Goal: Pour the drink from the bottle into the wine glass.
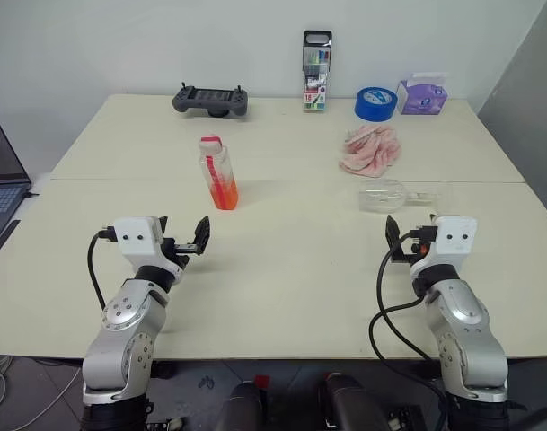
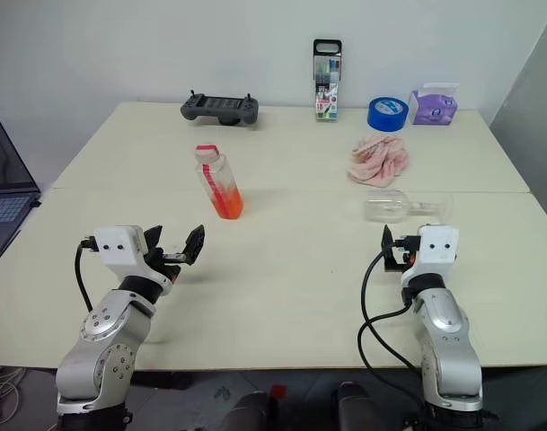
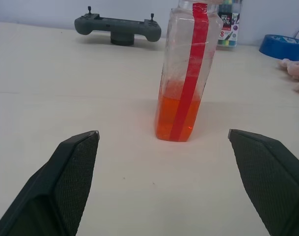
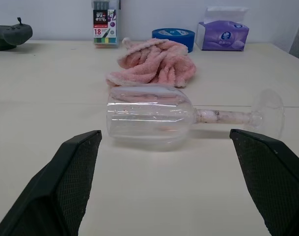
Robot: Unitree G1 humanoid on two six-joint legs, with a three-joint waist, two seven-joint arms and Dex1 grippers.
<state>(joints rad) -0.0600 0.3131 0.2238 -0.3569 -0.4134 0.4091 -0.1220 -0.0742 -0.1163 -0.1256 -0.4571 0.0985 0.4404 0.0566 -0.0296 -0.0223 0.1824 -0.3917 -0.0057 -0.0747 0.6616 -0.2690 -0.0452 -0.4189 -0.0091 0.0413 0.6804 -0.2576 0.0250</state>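
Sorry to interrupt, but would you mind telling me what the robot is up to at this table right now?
Nothing is being handled yet. The left gripper and right gripper hover over the cream table, jaws wide open and holding nothing. The small clear plastic bottle with a red strip stands upright ahead of the left gripper, capped, with orange-red drink in its lower part. The clear stemmed wine glass lies on its side ahead of the right gripper, beside a pink cloth.

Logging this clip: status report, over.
Both grippers, left and right, open, empty. Bottle upright, capped, part full. Wine glass on its side. Path clear.
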